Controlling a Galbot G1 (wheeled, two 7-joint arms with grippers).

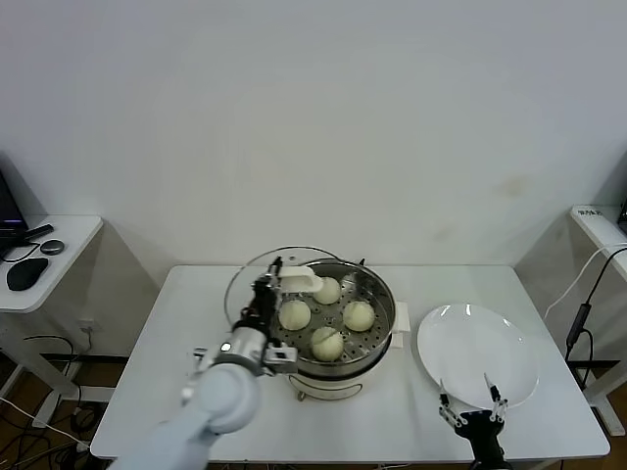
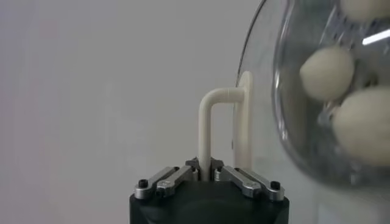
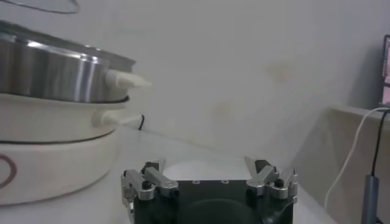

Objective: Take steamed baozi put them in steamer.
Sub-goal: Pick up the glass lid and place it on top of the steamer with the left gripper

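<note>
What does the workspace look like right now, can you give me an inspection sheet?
Surface: white table, steamer at its middle.
Job's things: four steamed baozi all inside the steamer; white plate bare.
Clutter: nothing seen.
Grippers: left gripper shut on the glass lid's handle, lid tilted over the steamer's left rim; right gripper open at the plate's near edge.
Cables: black cable at far right.
Surroundings: side desk on the left, white wall behind.

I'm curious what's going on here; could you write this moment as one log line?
buns: four in steamer | left gripper: shut on lid handle, lid over steamer | right gripper: open, by plate
</note>
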